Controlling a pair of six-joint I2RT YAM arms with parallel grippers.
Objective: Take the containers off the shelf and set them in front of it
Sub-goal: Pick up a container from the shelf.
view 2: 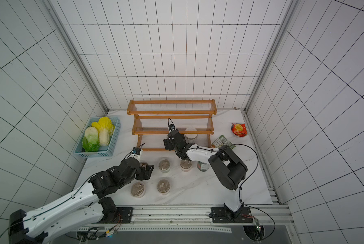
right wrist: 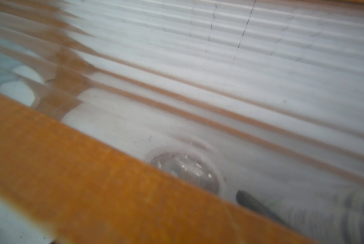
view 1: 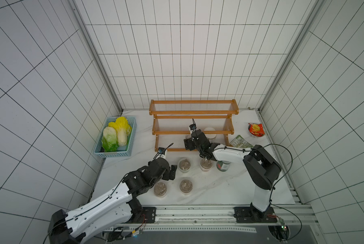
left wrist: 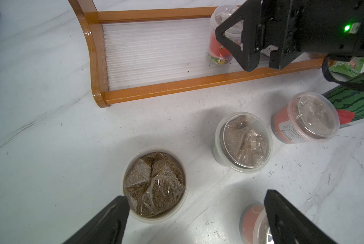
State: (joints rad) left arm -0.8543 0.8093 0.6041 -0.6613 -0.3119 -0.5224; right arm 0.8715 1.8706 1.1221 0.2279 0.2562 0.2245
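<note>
The next lift looks like the right arm's job. The red-labelled cup (left wrist: 216, 45) stands upright on the lowest tier of the shelf (view 1: 170, 132). The middle tier roofs it over, so you can reach it only level from the front, not from above.

The right pincer (left wrist: 263, 65) is at that tier's opening. In the left wrist view the cup sits just beyond one finger, toward the shelf's back and offset to the left arm's side, not clearly between the fingers. The fingers show a gap, but you cannot tell from these views whether they grip anything or touch the cup.

The white-lidded jar (view 2: 191, 137) also stands on the shelf, just to the pincer's other side.

Your left pincer (left wrist: 195, 196) hangs wide open and empty above a cup (left wrist: 154, 183) already down on the surface (view 1: 219, 190). It is well apart from what the shelf holds.
</note>
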